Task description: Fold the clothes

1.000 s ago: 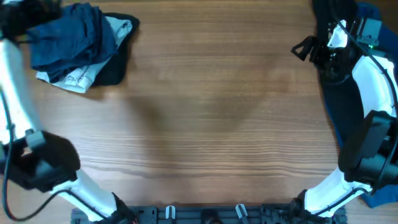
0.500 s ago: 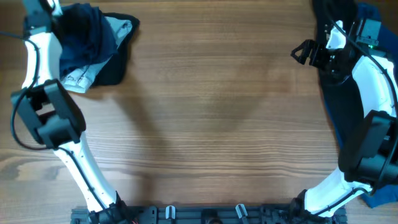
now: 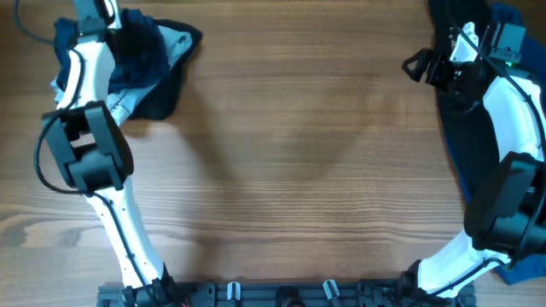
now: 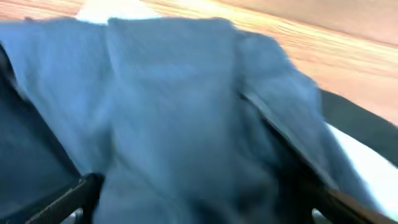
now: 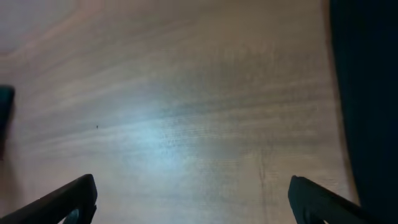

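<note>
The clothes lie in a heap at the table's far left: a dark navy piece (image 3: 143, 53), a light blue-grey piece (image 3: 177, 41) and a black piece (image 3: 159, 96). My left gripper (image 3: 118, 24) is down on this heap. In the left wrist view its jaws stand wide apart (image 4: 208, 199), with blue-grey fabric (image 4: 168, 106) filling the gap and not clamped. My right gripper (image 3: 418, 64) is open and empty above bare wood (image 5: 196, 199). A dark navy garment (image 3: 465, 136) lies along the right edge and also shows in the right wrist view (image 5: 367, 93).
A bright-blue piece (image 3: 514, 19) shows at the far right corner behind the right arm, and more of it at the near right (image 3: 522, 271). Bare wooden table (image 3: 299, 153) lies between the two arms. A rail of fittings (image 3: 281, 294) runs along the front edge.
My left arm has swung from the left edge up over the heap and come down on it. The heap has shifted a little to the right. The right gripper has barely moved.
</note>
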{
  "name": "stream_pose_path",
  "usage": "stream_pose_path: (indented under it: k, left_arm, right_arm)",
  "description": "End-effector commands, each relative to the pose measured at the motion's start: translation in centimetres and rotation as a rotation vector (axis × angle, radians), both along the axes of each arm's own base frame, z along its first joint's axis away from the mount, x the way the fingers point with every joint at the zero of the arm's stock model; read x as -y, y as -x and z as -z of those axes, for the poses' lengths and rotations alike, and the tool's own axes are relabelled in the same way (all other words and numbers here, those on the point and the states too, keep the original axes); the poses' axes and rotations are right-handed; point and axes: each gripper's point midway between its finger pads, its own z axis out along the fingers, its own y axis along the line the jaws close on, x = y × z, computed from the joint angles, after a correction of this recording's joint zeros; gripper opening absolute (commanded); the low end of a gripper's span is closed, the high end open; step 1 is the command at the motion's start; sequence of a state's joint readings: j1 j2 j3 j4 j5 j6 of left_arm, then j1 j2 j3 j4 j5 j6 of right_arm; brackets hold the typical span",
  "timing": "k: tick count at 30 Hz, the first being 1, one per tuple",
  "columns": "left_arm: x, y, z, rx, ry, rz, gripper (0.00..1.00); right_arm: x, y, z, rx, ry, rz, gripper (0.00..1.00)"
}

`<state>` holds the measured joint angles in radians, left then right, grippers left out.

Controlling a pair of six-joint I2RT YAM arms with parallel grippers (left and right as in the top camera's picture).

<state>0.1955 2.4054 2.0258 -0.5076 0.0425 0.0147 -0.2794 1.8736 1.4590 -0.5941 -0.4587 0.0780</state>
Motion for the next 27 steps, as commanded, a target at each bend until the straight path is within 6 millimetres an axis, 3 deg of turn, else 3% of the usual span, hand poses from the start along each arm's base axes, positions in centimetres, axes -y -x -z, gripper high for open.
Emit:
stream_pose_path:
  k: [1,6,9,11,14,16,19,23,27]
  left_arm:
    - [4.2,1.2,-9.6,0.108,0.057,0.074,1.0]
    - [5.3,5.0,-19.2,0.196,0.041,0.087,1.0]
    - [6.0,8.1,-23.4,0.221,0.039,0.092,1.0]
    - [6.4,10.9,-26.1,0.229,0.038,0.092,1.0]
    - [7.3,17.1,-30.2,0.224,0.046,0.093,1.0]
    - [7.9,21.0,-32.1,0.224,0.047,0.094,1.0]
    - [8.5,25.6,-34.7,0.256,0.04,0.096,1.0]
    - [9.1,29.5,-36.4,0.286,0.034,0.097,1.0]
    - [9.4,31.5,-37.5,0.315,0.029,0.098,1.0]
  right_arm:
    - [-0.2,-0.2,-6.7,0.169,0.047,-0.003,0.99]
    - [-0.7,1.4,-14.8,0.351,0.108,-0.013,0.99]
    - [-0.7,2.5,-17.7,0.431,0.187,-0.039,0.99]
    - [-0.4,3.9,-21.0,0.508,0.268,-0.026,1.0]
    - [-0.7,7.5,-26.7,0.645,0.356,-0.002,1.0]
    - [-1.0,10.9,-31.1,0.757,0.413,0.043,1.0]
    - [-1.9,16.4,-36.1,0.901,0.47,0.093,0.99]
    - [-3.0,20.3,-37.7,0.953,0.483,0.098,1.0]
    - [-3.2,21.0,-35.8,0.88,0.465,0.09,1.0]
